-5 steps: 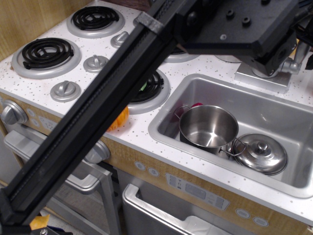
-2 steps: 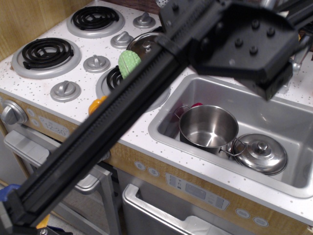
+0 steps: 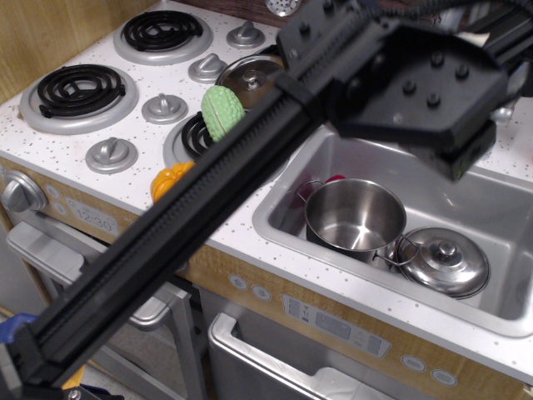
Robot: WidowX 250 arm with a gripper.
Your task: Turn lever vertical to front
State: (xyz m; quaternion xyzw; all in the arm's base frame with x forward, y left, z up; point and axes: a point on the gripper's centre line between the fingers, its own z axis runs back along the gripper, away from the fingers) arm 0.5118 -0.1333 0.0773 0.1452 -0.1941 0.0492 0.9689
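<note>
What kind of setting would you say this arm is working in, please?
Most likely a toy play kitchen: coil burners with silver knobs, a sink holding a steel pot, oven door handles below.

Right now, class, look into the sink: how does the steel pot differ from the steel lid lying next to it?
The pot stands upright and open, showing a hollow inside; the lid is a closed, low dome. The pot has a wire loop handle on its left side; the lid has a round knob at its centre. The pot sits left of the lid, which lies nearer the front right of the sink. Both are shiny silver metal and rest close together.
</note>
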